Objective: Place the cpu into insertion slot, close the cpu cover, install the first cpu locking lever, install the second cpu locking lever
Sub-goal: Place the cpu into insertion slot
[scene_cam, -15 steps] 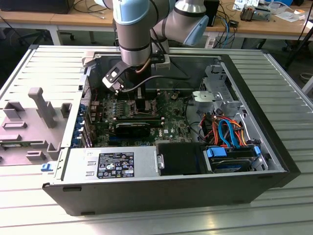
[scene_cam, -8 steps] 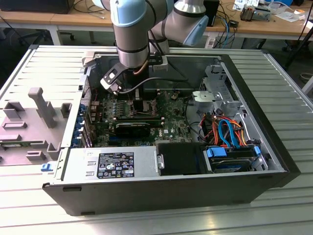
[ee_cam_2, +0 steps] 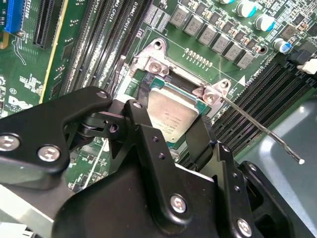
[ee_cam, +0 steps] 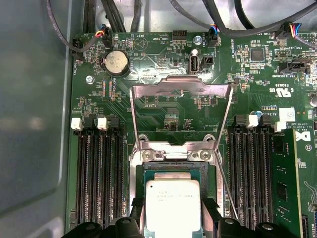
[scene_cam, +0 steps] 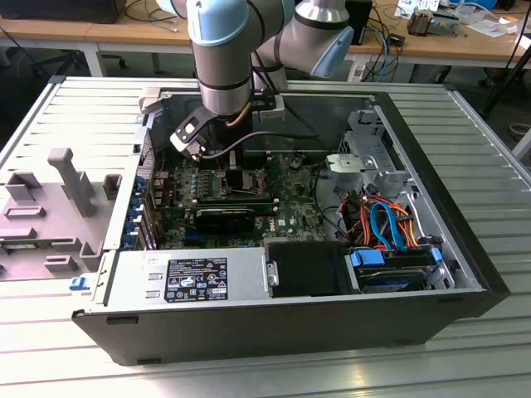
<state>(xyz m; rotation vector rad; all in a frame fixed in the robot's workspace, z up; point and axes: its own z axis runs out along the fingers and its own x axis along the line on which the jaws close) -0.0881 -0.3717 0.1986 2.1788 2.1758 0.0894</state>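
The cpu (ee_cam: 172, 206), a small silver square chip, sits between my gripper's (ee_cam: 173, 210) two black fingers (ee_cam: 137, 218), which close against its opposite edges. It hovers right over the insertion slot (ee_cam: 173, 166), a dark square recess with a silver rim on the green board. In the second wrist view the cpu (ee_cam_2: 171, 114) lies within the slot's rim (ee_cam_2: 154, 65), with the gripper (ee_cam_2: 171, 113) around it. The cpu cover (ee_cam: 181, 85) stands swung open behind the slot. A thin locking lever (ee_cam_2: 262, 130) sticks out, raised. In the exterior view the gripper (scene_cam: 239, 176) reaches down into the open computer case.
Black memory slots (ee_cam: 99, 173) flank the socket on both sides. A coin battery (ee_cam: 115, 61) and cables lie beyond the cover. The case holds a power supply (scene_cam: 195, 278) and a drive bay with blue and orange cables (scene_cam: 386, 224). A grey fixture (scene_cam: 62, 199) lies outside, at the exterior view's left.
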